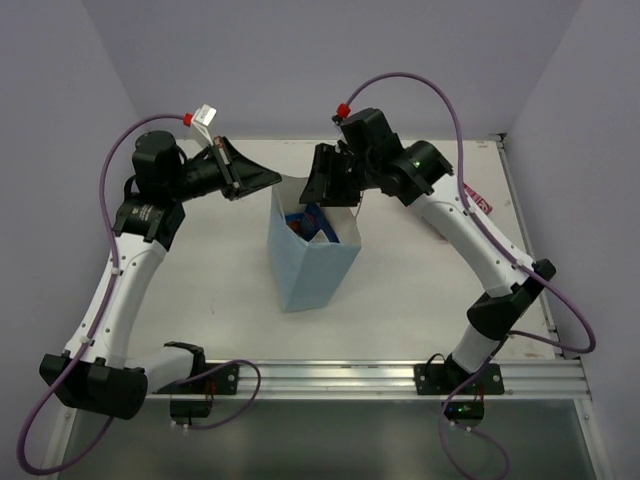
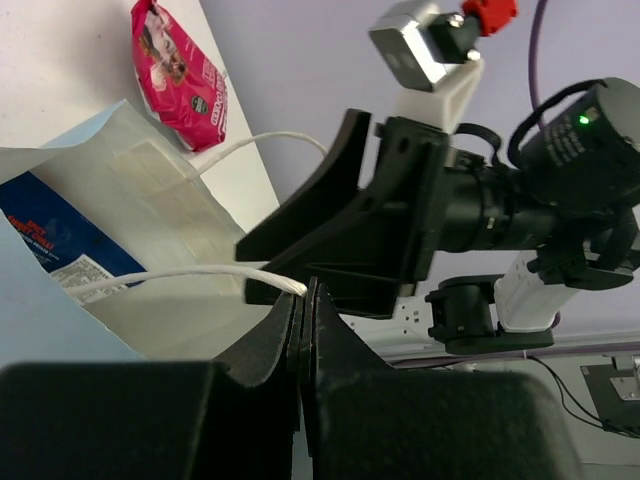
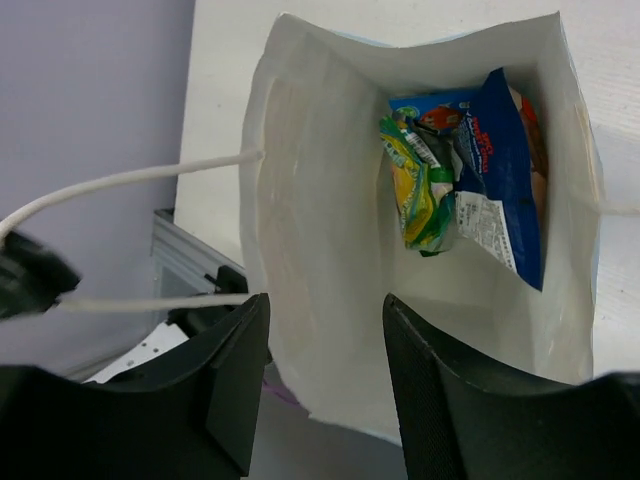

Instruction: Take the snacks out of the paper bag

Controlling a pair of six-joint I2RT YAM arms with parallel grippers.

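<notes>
Snacks point(image 3: 460, 170) lie deep in the upright bag point(image 1: 310, 270) mid-table. Left gripper point(image 2: 305, 300) pinches a handle point(image 2: 200, 272); right gripper point(image 3: 325, 305) hovers over the mouth, jaws apart and empty. Too hard a pull on the string could tip the bag.

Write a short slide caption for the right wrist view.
Open right gripper poised over the paper bag, with a dark blue packet and a yellow-green packet inside.

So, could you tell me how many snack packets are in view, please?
3: a red-pink pouch on the table outside the paper bag; a dark blue packet and a yellow-green packet inside it. More may lie hidden.
</notes>
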